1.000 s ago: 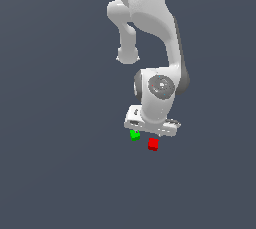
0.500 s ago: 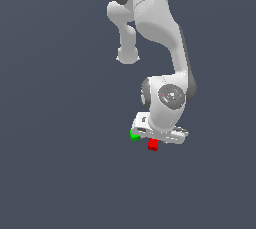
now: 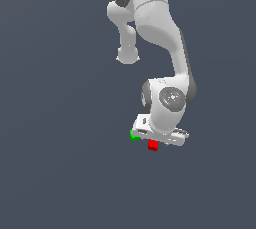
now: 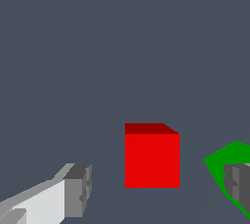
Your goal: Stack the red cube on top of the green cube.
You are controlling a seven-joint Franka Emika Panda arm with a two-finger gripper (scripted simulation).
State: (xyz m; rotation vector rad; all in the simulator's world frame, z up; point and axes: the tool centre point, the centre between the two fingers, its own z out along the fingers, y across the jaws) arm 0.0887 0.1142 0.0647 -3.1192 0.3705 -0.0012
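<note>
Red is the colour of the small cube point(image 4: 152, 160) that is seen on the grey bench point(image 4: 122, 47), between the two fingers point(image 4: 78, 190) of the claw point(image 4: 156, 189). The claw is held wide open, and nothing is gripped by it. The red cube is not touched by either finger. The green cube point(image 4: 225, 169) is found just beside the red cube, and it is partly hidden by the other finger. In the exterior view, the claw is placed low over both cubes.
</note>
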